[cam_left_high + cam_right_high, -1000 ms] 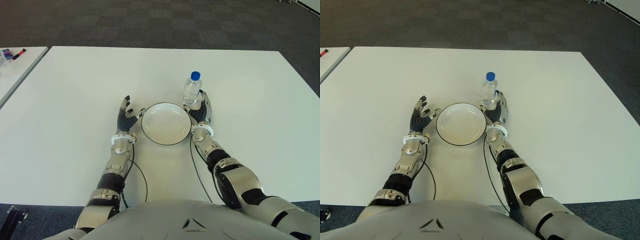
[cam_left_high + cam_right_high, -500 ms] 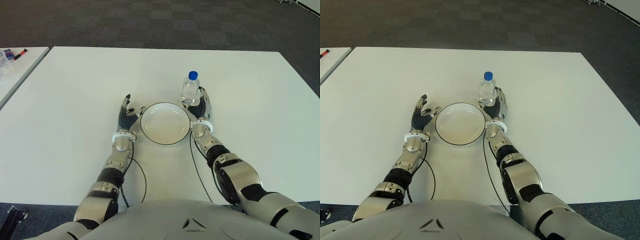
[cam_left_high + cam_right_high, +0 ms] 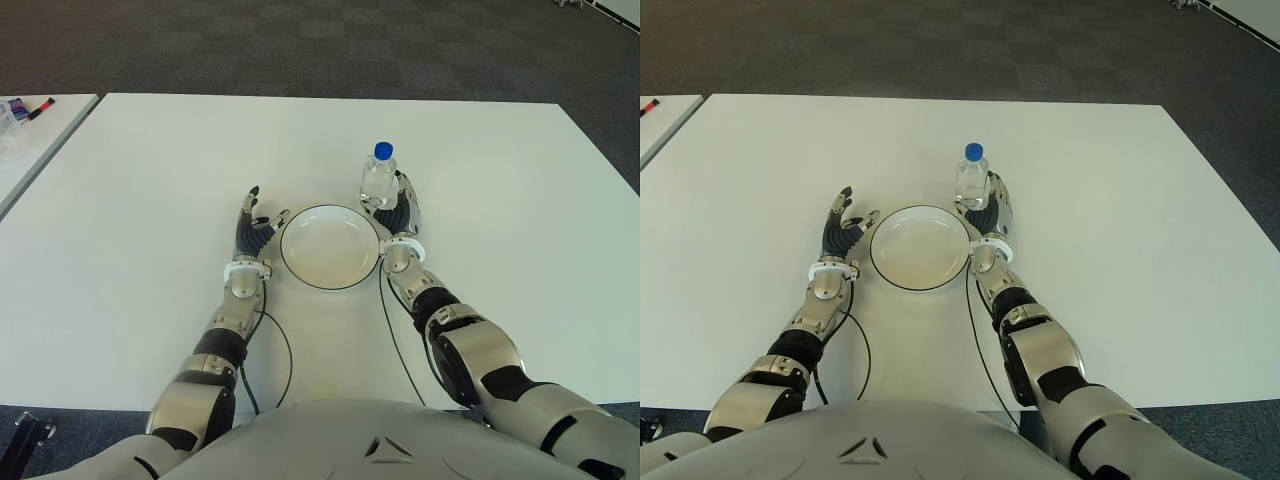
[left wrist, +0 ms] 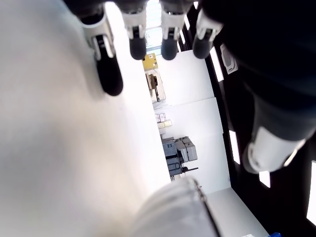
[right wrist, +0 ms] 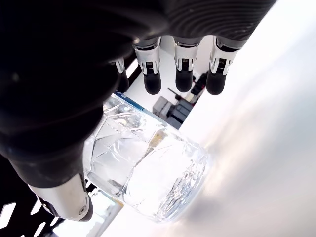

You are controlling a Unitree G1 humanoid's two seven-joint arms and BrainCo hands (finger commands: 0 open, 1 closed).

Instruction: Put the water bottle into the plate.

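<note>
Right hand (image 3: 402, 212) at the far right edge of the plate (image 3: 330, 246), alongside the water bottle (image 3: 378, 178). Fingers (image 5: 183, 74) extended and spread, thumb out to one side; bottle between thumb and fingers but not clasped in the wrist view, which shows a gap beyond the clear wall. Whether the palm touches it, cannot tell.

Step in hand, by judgement: closing on the bottle ahead of the lift. Best done by wrapping fingers and thumb around the lower body, well under the blue cap (image 3: 383, 151), squeezing gently since thin ribbed plastic likely gives. Then a lift high enough to pass the plate's dark rim, a short carry toward the robot's left, and a level set-down on the flat middle so the bottle stays upright.

White table (image 3: 150, 200) broad under everything. Plate shallow, white, nothing in it, between the two hands. Left hand (image 3: 252, 232) just beside the plate's left edge, fingers straight and loose, holding nothing. Bottle upright on the table, just beyond the plate's far right rim, outside it.
</note>
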